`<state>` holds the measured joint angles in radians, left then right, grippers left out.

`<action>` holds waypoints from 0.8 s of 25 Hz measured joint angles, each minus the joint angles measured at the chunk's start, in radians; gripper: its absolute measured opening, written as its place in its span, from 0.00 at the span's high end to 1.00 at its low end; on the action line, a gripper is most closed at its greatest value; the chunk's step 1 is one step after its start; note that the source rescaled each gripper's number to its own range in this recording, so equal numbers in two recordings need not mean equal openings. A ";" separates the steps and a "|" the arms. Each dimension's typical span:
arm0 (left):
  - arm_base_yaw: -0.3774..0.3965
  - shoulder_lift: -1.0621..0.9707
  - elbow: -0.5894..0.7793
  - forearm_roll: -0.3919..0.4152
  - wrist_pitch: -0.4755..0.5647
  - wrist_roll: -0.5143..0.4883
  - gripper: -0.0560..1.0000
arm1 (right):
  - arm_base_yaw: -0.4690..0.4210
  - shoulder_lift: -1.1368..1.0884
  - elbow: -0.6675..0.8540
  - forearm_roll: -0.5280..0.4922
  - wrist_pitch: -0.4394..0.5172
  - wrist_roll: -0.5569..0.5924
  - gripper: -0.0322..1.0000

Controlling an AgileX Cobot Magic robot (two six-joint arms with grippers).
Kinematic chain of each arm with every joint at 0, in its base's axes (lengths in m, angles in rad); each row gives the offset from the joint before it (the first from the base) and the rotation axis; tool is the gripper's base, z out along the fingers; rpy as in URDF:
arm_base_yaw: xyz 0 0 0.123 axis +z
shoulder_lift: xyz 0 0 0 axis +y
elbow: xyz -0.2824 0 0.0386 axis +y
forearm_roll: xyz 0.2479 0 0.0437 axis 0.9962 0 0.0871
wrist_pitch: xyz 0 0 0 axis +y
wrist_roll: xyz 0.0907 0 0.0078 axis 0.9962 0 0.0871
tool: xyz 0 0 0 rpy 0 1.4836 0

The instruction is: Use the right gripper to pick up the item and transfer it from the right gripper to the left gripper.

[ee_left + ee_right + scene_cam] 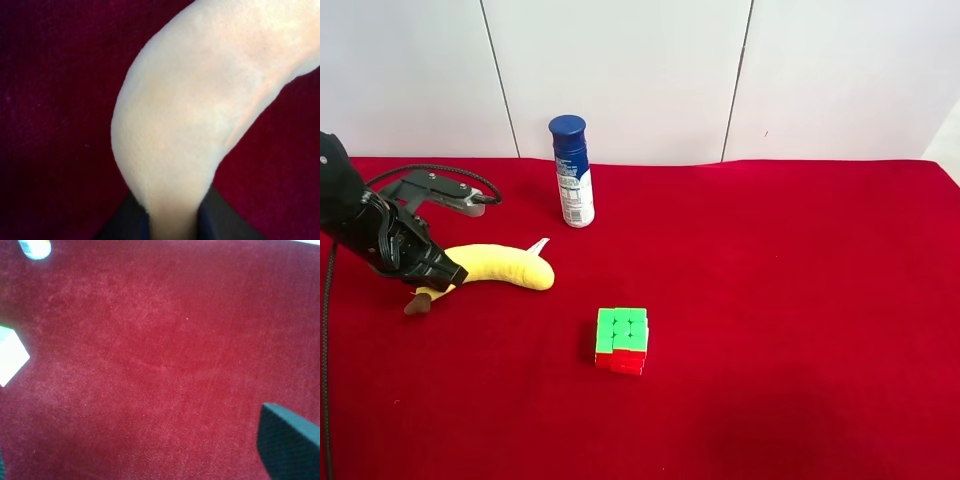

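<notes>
The plush banana [505,266] lay on the red cloth [800,300] at the left, long axis running left to right, brown stem leftmost. The left gripper [432,274] was clamped on its stem end. The right gripper [145,460] was well off to the right above bare cloth. Only one finger [290,442] showed clearly, so its jaws seemed to be spread wide. The print on the bottle [572,172] was too small to read, and the cube [621,340] bore none.

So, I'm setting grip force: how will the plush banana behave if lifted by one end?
Probably floppy: the banana looks soft, pinched narrow between the left gripper's jaws. Likely light for its size, so it may droop. Its fuzzy cover should resist slipping.
</notes>
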<state>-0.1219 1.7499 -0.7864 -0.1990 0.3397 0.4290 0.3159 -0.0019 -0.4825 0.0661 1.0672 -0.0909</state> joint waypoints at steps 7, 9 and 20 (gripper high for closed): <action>0.000 0.000 -0.001 0.000 0.002 -0.004 0.20 | 0.000 0.000 0.000 0.000 0.000 0.000 0.00; 0.000 -0.001 -0.001 0.000 0.003 -0.005 0.06 | 0.000 0.000 0.000 0.000 0.000 0.000 0.00; 0.000 -0.332 -0.002 0.000 0.209 -0.026 0.00 | 0.000 0.000 0.000 0.000 0.000 0.000 0.00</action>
<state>-0.1219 1.4182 -0.7884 -0.1990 0.5489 0.4031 0.3159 -0.0019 -0.4825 0.0661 1.0672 -0.0909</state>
